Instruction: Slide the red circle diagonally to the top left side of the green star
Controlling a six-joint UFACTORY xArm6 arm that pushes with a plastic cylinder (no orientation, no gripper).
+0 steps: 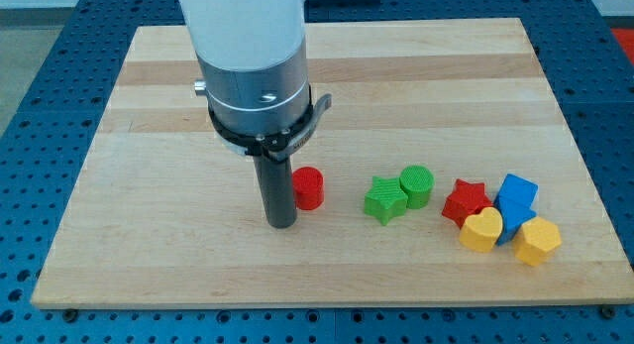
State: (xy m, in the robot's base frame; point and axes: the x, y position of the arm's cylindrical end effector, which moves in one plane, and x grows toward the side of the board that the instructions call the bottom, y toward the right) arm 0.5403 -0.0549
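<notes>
The red circle (309,188) is a short red cylinder standing on the wooden board a little left of the middle, slightly below the view's mid-height. The green star (385,199) lies to its right, with a gap between them. My tip (281,223) is the lower end of the dark rod, resting on the board just left of and slightly below the red circle, close to it or touching it. The arm's white and grey body hides the board above the rod.
A green circle (417,185) touches the green star's right side. Further right sits a cluster: a red star (466,201), a blue block (516,197), a yellow heart (482,229) and a yellow block (538,241). The board's bottom edge (317,302) is near.
</notes>
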